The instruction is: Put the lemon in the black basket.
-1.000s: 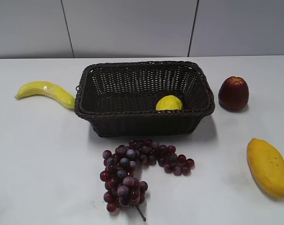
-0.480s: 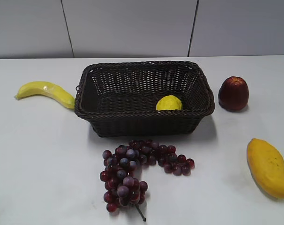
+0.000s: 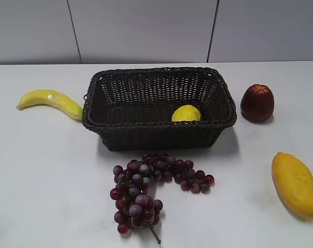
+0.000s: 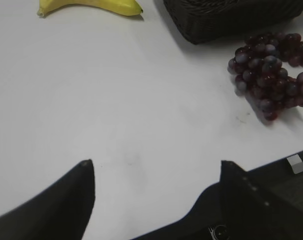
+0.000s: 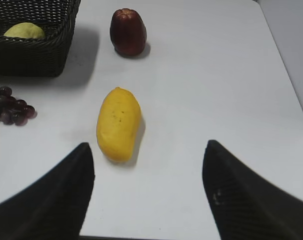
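The lemon (image 3: 186, 113) lies inside the black basket (image 3: 159, 137) at its front right corner; it also shows in the right wrist view (image 5: 23, 31), inside the basket (image 5: 36, 57). A corner of the basket shows in the left wrist view (image 4: 226, 22). My left gripper (image 4: 154, 165) is open and empty above bare table near the front edge. My right gripper (image 5: 148, 147) is open and empty above the table, near the mango. Neither gripper shows in the exterior view.
A banana (image 3: 50, 101) lies left of the basket. A bunch of red grapes (image 3: 149, 188) lies in front of it. A dark red apple (image 3: 257, 102) stands to its right. A mango (image 3: 296, 183) lies at the front right.
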You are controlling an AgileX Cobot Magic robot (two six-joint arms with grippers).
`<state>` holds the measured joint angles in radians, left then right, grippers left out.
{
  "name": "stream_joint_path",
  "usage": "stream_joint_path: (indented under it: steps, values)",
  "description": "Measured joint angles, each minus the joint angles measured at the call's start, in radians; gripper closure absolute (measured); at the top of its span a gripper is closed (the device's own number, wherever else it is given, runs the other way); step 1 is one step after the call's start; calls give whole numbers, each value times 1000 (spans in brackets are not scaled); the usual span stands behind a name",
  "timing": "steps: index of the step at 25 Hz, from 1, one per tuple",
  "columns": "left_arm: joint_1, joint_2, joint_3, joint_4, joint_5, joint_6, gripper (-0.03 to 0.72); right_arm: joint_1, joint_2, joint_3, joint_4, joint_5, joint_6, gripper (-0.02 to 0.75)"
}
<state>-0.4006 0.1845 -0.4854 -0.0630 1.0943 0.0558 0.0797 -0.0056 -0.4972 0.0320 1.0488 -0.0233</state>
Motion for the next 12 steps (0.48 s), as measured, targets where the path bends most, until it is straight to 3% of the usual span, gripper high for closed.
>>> stream_joint_path:
  steps: [9, 12]
  values:
    - [3, -7, 5, -4, -2, 3, 100, 0, 0, 0, 0, 0, 0, 183]
    - [45, -53, 5, -7, -2, 4, 100, 0, 0, 0, 0, 0, 0, 183]
